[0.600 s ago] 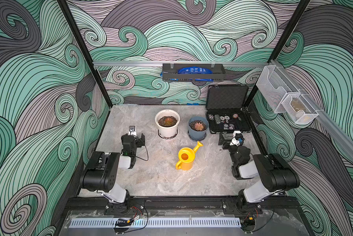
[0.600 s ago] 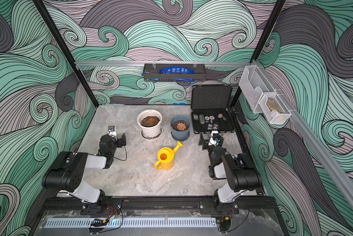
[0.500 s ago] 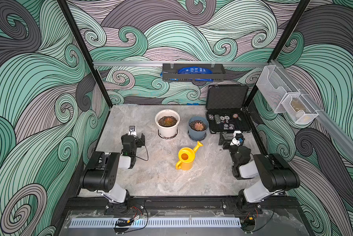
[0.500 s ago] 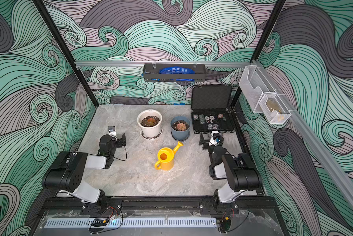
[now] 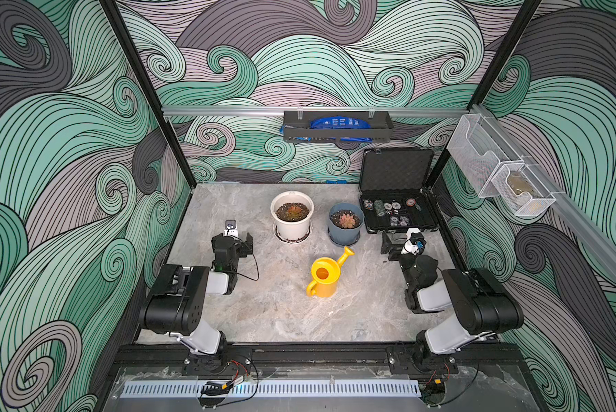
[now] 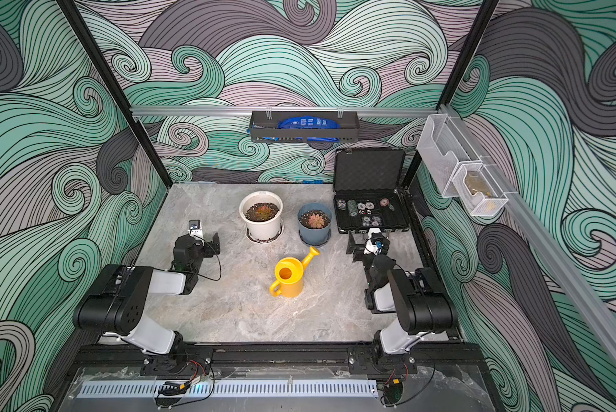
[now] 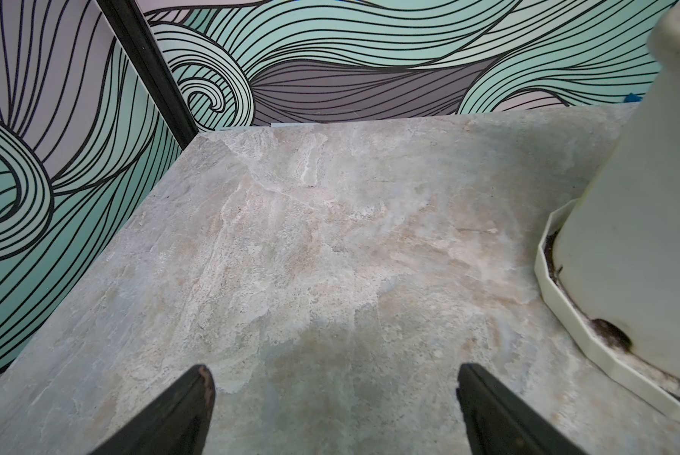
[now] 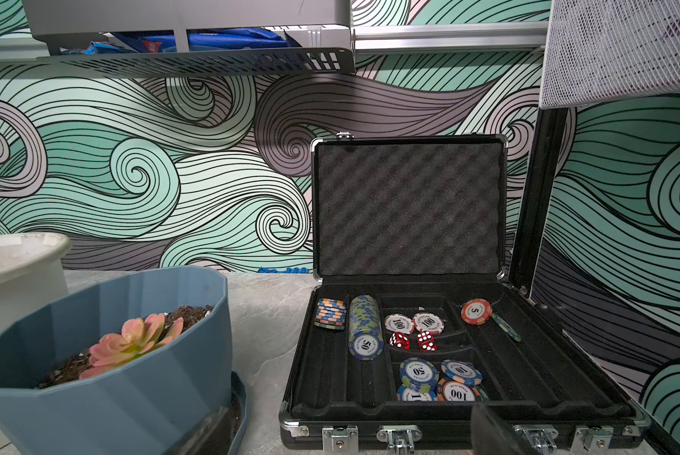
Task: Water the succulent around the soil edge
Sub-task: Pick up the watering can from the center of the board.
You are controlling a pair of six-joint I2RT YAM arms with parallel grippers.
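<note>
A yellow watering can (image 5: 322,276) (image 6: 289,276) stands upright mid-table, spout toward the blue pot (image 5: 345,232). That pot holds a pink succulent (image 5: 345,219) (image 8: 129,342) in dark soil. A white pot (image 5: 292,228) (image 7: 626,236) to its left, on a saucer (image 7: 566,307), holds a reddish succulent (image 5: 293,211). My left gripper (image 5: 232,238) (image 7: 335,372) is open and empty over bare table, left of the white pot. My right gripper (image 5: 402,240) (image 8: 352,417) is open and empty, right of the blue pot (image 8: 133,394), facing the case.
An open black case (image 5: 395,171) (image 8: 409,205) with poker chips and dice sits at the back right. A black shelf basket (image 5: 336,130) hangs on the back rail. White mesh bins (image 5: 499,178) hang on the right wall. Black frame posts stand at the back corners.
</note>
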